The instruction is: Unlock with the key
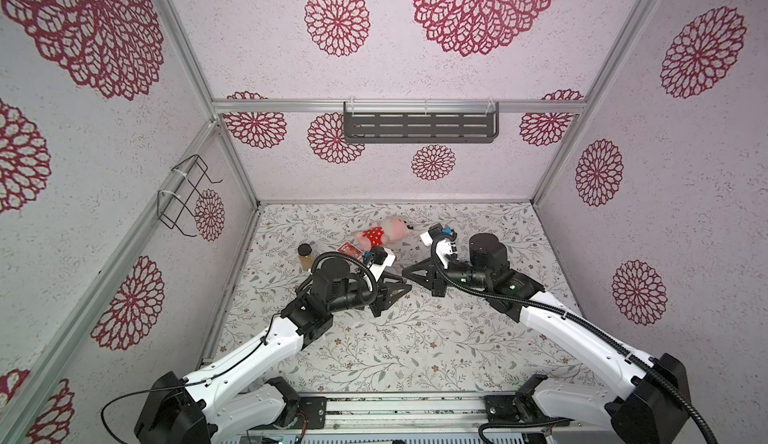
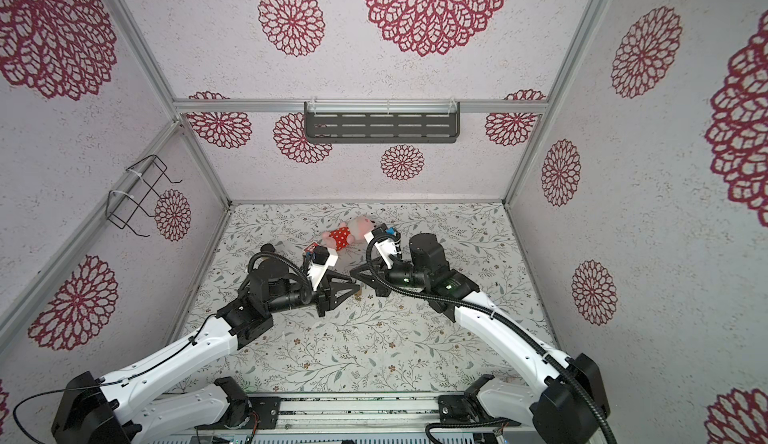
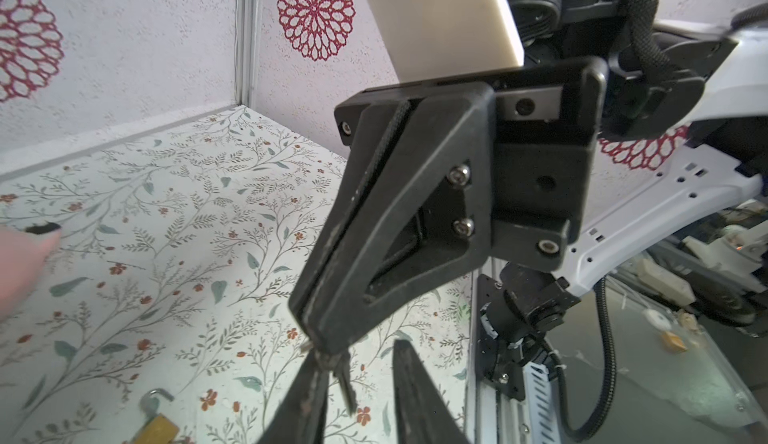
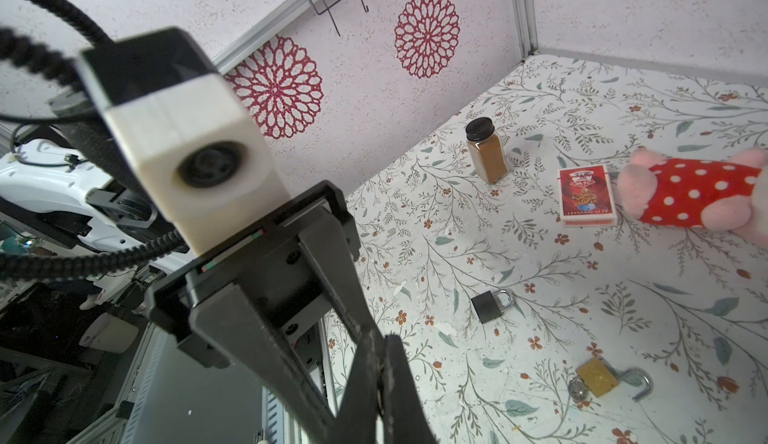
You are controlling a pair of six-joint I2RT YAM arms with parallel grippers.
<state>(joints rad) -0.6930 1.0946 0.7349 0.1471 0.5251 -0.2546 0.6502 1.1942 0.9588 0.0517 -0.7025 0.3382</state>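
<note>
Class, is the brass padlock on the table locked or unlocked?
Unlocked. In the right wrist view the brass padlock lies flat with its shackle swung out, one end free of the body.

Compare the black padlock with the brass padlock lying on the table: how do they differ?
The black padlock has its shackle closed, while the brass padlock has its shackle swung open. The black padlock has a dark matte body, and the brass padlock a shiny golden one. Both lie flat on the floral table, and both have silvery shackles.
</note>
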